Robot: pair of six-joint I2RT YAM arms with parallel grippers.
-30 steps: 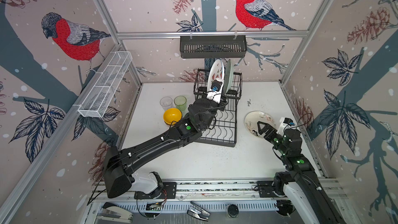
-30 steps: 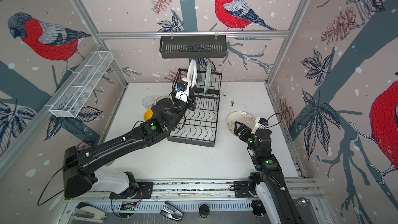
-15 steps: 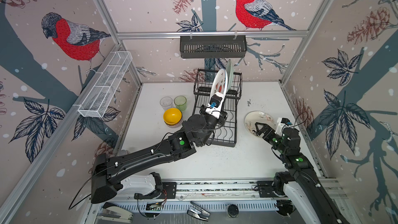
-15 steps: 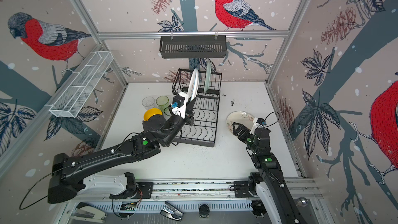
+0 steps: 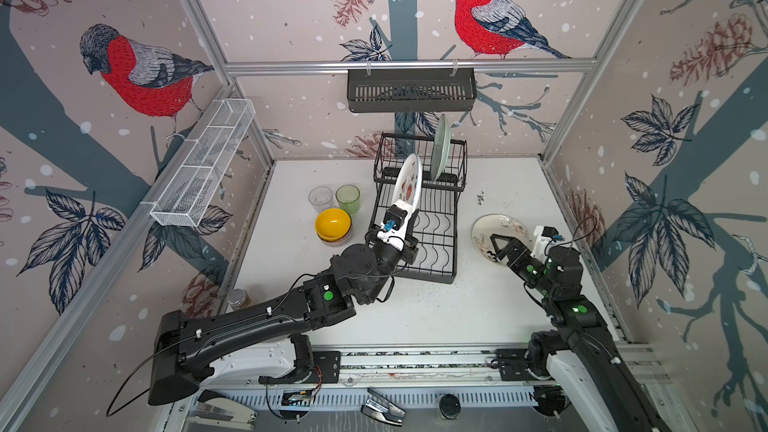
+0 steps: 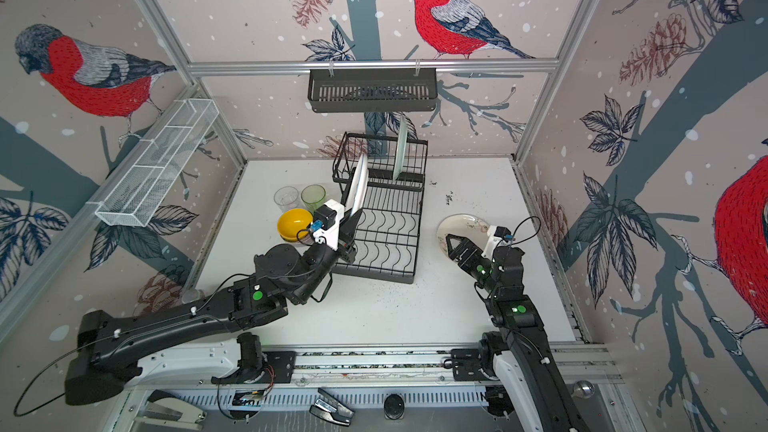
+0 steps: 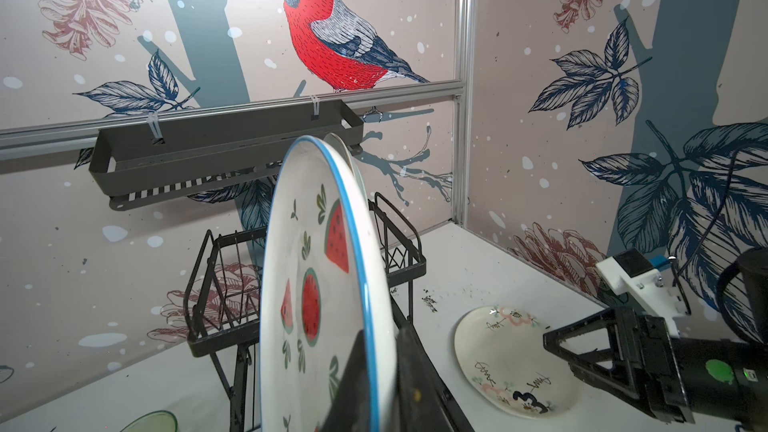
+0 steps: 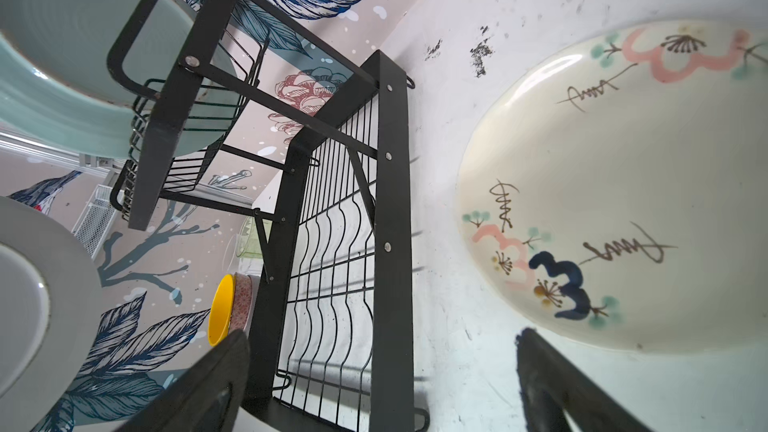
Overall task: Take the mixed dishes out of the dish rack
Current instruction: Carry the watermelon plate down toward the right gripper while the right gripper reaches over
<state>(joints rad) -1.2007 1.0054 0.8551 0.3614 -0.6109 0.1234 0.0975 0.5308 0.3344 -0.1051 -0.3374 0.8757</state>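
The black wire dish rack (image 5: 436, 243) (image 6: 386, 259) stands mid-table. My left gripper (image 5: 412, 214) (image 6: 354, 220) (image 7: 380, 371) is shut on the lower rim of a white, blue-rimmed watermelon plate (image 5: 409, 182) (image 6: 358, 182) (image 7: 316, 276), held on edge over the flat tray. A mint plate (image 5: 440, 147) (image 6: 401, 151) (image 8: 62, 56) stands in the raised basket. A cream plate (image 5: 494, 226) (image 6: 463, 224) (image 8: 623, 184) lies on the table at the right. My right gripper (image 5: 498, 245) (image 6: 455, 248) (image 8: 378, 384) hovers open at its near edge, holding nothing.
Left of the rack stand a clear tumbler (image 5: 321, 199), a green tumbler (image 5: 348, 198) and a yellow bowl (image 5: 333, 223) stacked on a pink-patterned one. A black slotted basket (image 5: 411, 91) hangs on the back rail. A white mesh trough (image 5: 203, 160) lines the left wall.
The left gripper has drawn the watermelon plate out of the raised basket and toward the front, over the flat tray. The right gripper has barely moved.
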